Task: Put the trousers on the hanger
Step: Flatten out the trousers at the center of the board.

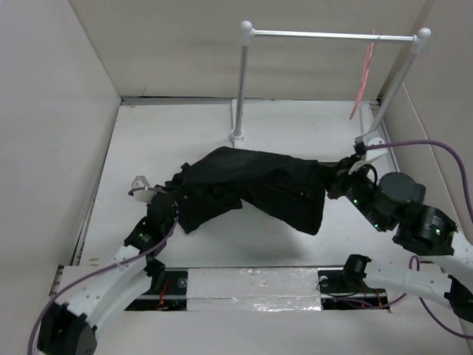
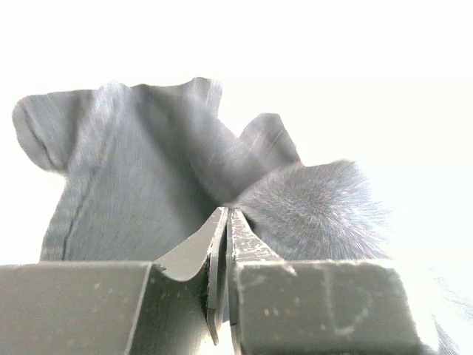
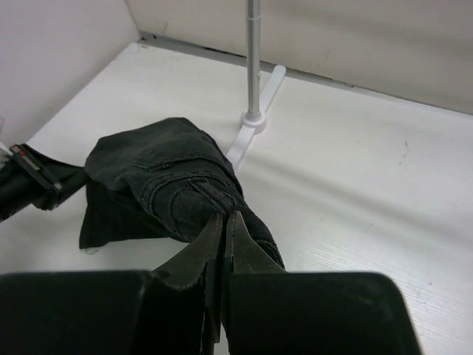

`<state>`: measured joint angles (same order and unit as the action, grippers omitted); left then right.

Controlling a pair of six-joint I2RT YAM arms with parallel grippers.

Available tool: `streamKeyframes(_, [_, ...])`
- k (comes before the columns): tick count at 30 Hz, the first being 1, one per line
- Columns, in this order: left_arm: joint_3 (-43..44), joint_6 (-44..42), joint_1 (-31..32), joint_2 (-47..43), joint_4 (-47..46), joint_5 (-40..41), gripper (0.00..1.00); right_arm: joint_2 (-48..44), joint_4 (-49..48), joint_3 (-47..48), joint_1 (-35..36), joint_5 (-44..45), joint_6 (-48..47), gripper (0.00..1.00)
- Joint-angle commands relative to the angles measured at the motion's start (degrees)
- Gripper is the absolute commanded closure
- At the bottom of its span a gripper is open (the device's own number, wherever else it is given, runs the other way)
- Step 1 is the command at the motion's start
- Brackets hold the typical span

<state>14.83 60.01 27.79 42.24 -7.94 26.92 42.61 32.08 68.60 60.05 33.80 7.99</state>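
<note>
The trousers [image 1: 251, 188] are held up over the middle of the table [image 1: 295, 122], a dark bundle running from 9 o'clock to 3 o'clock between the two arms. The left gripper [image 1: 174, 197] meets the cloth at its 9 o'clock end. In the left wrist view, the left gripper [image 2: 228, 214] has its fingers pressed together, with folds of the trousers [image 2: 148, 177] gathered right at the tips. The right gripper [image 1: 338, 180] meets the cloth at its 3 o'clock end. In the right wrist view, the right gripper [image 3: 225, 218] also has its fingers closed tight, nipping a seamed edge of the trousers [image 3: 162, 170].

The hanger [image 1: 366, 70] hangs at 1 o'clock from the right end of the rail [image 1: 325, 35], well apart from the trousers. The rail stands along the far side of the table. Its left post [image 3: 253, 59] rises at 12 o'clock, just beyond the bundle of cloth.
</note>
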Motion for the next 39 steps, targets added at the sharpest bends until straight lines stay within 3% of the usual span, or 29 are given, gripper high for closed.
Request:
streamKeyframes(1, [1.86, -1.82, -1.16, -11.19, 7.66, 7.26, 1.00, -4.37, 2.55, 4.79, -0.20, -1.62, 1.85, 1.00])
streamKeyframes(5, [4.94, -4.63, -1.95, -20.86, 14.97, 9.64, 1.00, -6.40, 4.04, 8.30, -0.20, -9.52, 2.64, 1.00])
streamKeyframes(8, [7.66, -9.98, -1.95, -19.05, 14.46, 8.07, 1.00, -5.70, 5.54, 11.46, -0.20, -12.43, 2.30, 1.00])
streamKeyframes(10, [10.30, -13.41, -1.95, -14.84, 12.17, 1.96, 1.00, -5.17, 5.89, 11.56, -0.20, -9.92, 1.51, 1.00])
streamKeyframes(13, [11.28, -14.30, -1.95, -5.08, 12.35, -7.19, 1.00, -3.33, 7.30, 9.54, -0.20, 3.35, 1.33, 1.00])
streamKeyframes(15, [6.74, -12.82, 3.13, -3.74, 8.76, -8.19, 1.00, -2.45, 4.86, 6.48, -1.68, 8.03, 0.37, 1.00])
streamKeyframes(18, [2.58, -10.45, 10.86, -5.24, 4.88, -6.71, 1.00, 0.00, -0.23, 4.10, -5.28, 7.16, -1.65, 1.00])
streamKeyframes(20, [3.10, -9.74, 14.64, -3.14, 4.60, -5.21, 1.00, 2.81, -2.27, 4.17, -12.83, 3.66, -3.50, 1.00])
streamKeyframes(22, [4.06, -7.73, 22.19, -1.03, 4.78, -0.84, 1.00, 7.47, -4.38, 5.31, -22.20, -5.29, -4.29, 1.00])
streamKeyframes(25, [5.99, -2.82, 31.43, 4.33, 7.85, 5.14, 1.00, 9.77, -5.00, 5.85, -29.71, -13.66, -3.33, 1.00])
streamKeyframes(28, [8.02, 7.61, 39.15, 9.43, 16.89, 11.81, 0.81, 6.54, -8.60, 2.26, -34.82, -19.20, -3.07, 1.00])
streamKeyframes(30, [8.37, 12.39, 40.93, 11.20, 22.24, 13.33, 0.71, 5.47, -8.87, 1.10, -36.58, -18.78, -2.54, 1.00])
streamKeyframes(32, [8.20, 17.57, 41.98, 11.11, 24.46, 13.51, 0.70, 5.38, -8.87, 0.05, -37.72, -17.81, -2.63, 1.00])
streamKeyframes(34, [6.36, 18.39, 43.57, 10.24, 24.12, 13.43, 0.76, 6.08, -8.52, 0.13, -39.57, -17.89, -2.37, 1.00])
streamKeyframes(36, [5.39, 16.56, 45.25, 10.32, 21.58, 12.03, 0.93, 6.61, -10.44, -0.39, -42.02, -19.73, -1.57, 1.00])
streamKeyframes(39, [6.43, 10.43, 49.18, 14.96, 16.85, 9.30, 1.00, 9.58, -11.77, 0.65, -45.54, -25.07, 0.00, 1.00])
